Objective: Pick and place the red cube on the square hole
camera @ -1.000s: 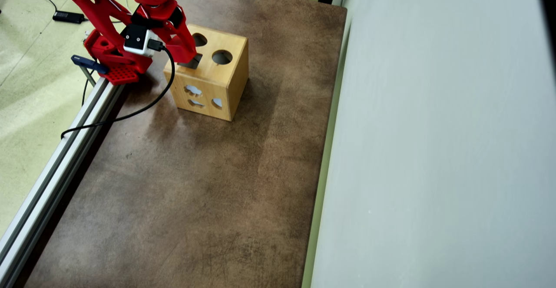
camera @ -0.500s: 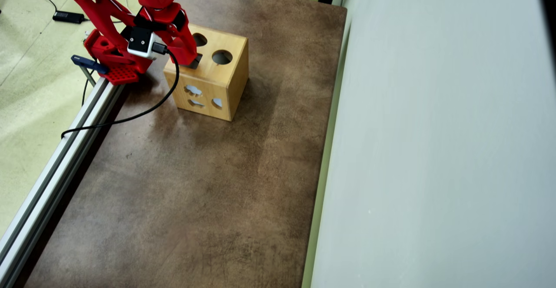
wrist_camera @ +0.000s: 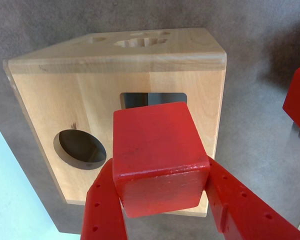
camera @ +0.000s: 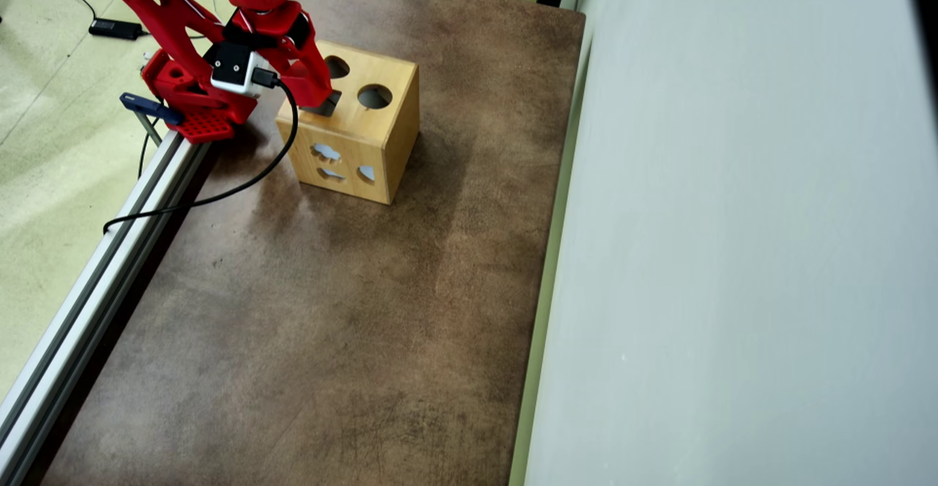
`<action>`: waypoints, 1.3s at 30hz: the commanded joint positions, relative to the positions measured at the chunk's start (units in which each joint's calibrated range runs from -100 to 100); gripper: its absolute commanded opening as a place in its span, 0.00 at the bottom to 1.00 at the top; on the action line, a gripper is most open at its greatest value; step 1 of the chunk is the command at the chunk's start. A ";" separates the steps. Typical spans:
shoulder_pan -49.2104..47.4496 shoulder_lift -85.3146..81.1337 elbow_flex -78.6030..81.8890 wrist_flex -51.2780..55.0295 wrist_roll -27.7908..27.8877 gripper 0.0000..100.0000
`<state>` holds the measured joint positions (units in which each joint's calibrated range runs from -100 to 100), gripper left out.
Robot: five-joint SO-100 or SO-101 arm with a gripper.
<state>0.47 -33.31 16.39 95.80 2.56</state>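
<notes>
Gripper (wrist_camera: 162, 200) clamped on the red cube (wrist_camera: 157, 155) in wrist view, a finger on each lower side. Cube sits directly above the wooden box (wrist_camera: 55, 95), covering most of the square hole (wrist_camera: 152, 98); only a top strip of the hole shows. Round hole (wrist_camera: 80, 148) to the left of cube.

Overhead view: gripper (camera: 316, 96) w/ arm over the box top (camera: 385, 116) near its left edge, above the square hole (camera: 327, 107). Cube not discernible here. Box stands on brown table (camera: 330, 310).
</notes>
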 commanded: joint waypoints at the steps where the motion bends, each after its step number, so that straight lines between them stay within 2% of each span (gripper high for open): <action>1: -0.54 -1.22 -0.65 -0.87 -0.88 0.18; 39: -0.54 3.37 0.87 -1.03 -0.83 0.18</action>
<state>0.25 -29.92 17.56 95.80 1.39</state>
